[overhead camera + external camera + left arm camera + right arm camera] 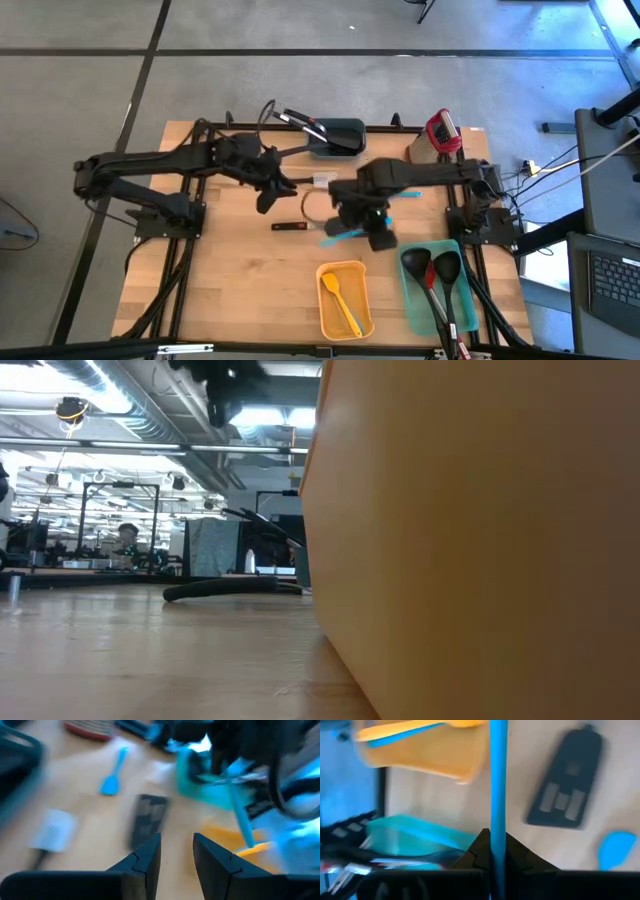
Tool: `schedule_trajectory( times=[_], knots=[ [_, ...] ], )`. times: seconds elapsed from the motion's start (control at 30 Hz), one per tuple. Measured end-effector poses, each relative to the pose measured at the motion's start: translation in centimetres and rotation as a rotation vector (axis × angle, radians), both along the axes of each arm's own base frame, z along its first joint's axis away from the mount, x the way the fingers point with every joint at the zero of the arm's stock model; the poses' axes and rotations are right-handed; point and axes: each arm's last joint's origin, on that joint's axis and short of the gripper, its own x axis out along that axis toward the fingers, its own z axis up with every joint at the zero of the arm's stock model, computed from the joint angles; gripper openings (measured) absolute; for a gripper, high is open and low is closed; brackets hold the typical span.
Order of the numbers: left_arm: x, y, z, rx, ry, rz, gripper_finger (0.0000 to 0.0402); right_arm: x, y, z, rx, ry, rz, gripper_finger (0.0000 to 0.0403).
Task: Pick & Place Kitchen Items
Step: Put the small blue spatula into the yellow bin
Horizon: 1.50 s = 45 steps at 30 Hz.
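Note:
My right gripper [372, 232] hangs above the table's middle, shut on a teal spatula [338, 236]. My left gripper [177, 854] is raised over the table's left-centre [266, 192], open, with nothing between its fingers. A black turner [292, 227] lies flat on the wood between the two grippers. Beside it on the table are a second teal spatula [111, 776] and a white-headed spatula [52, 831]. A yellow spatula [340, 300] lies in the yellow bin [322, 310]. Black ladles [432, 272] lie in the teal bin [410, 300]. My right gripper pinches the teal spatula's handle [498, 837] between its two fingers, which point steeply down. The handle runs straight out from between the fingertips. The spatula is lifted clear of the table, slanting [241, 815] above the wood near the yellow bin.
A dark bin [345, 128] with several utensils stands at the far edge, and a red-and-white item [443, 132] at the far right. In the low view the yellow bin's wall [480, 540] fills the right half, and a black handle [230, 588] lies on the wood.

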Motion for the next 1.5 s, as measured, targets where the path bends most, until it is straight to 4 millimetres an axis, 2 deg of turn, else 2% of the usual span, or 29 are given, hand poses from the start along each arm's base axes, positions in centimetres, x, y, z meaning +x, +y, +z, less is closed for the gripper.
schedule_trajectory(
  times=[0.13, 0.27, 0.4, 0.6, 0.7, 0.87, 1.0, 1.17, 1.5],
  knots=[
    [0.1, -0.4, 0.9, -0.256, -0.068, -0.094, 0.0113, -1.0, 3.7, 2.1, 0.058, -0.064, 0.102, 0.0015],
    [1.4, -1.7, 0.9, -0.363, -0.089, -0.2, 0.0124, -1.3, 6.0, 1.6, 0.057, -0.011, 0.08, 0.0015],
    [3.0, -3.4, 0.3, -0.37, -0.108, -0.247, 0.0133, -0.9, 6.5, 0.8, 0.032, 0.04, -0.005, 0.0015],
    [6.2, -6.6, -2.0, -0.459, -0.062, -0.321, 0.0143, -0.4, 6.1, 0.1, -0.103, 0.029, -0.073, 0.0015],
    [7.8, -8.1, -3.3, -0.473, -0.071, -0.338, 0.0147, -0.3, 5.8, 0.1, -0.112, 0.028, -0.083, 0.0015],
    [9.6, -9.2, -4.3, -0.464, -0.161, -0.306, 0.0148, -0.3, 5.9, 0.1, -0.127, 0.018, -0.066, 0.0015],
    [10.3, -9.7, -5.2, -0.433, -0.168, -0.237, 0.0148, -0.3, 5.9, 0.1, -0.129, 0.012, -0.046, 0.0015],
    [10.6, -10.3, -6.3, -0.357, -0.137, -0.203, 0.0148, -0.3, 5.8, 0.1, -0.157, -0.007, -0.032, 0.0015],
    [10.0, -11.6, -7.3, -0.037, -0.111, -0.137, 0.0148, 0.7, 5.4, -0.6, -0.161, -0.026, -0.046, 0.0015]
  ],
)
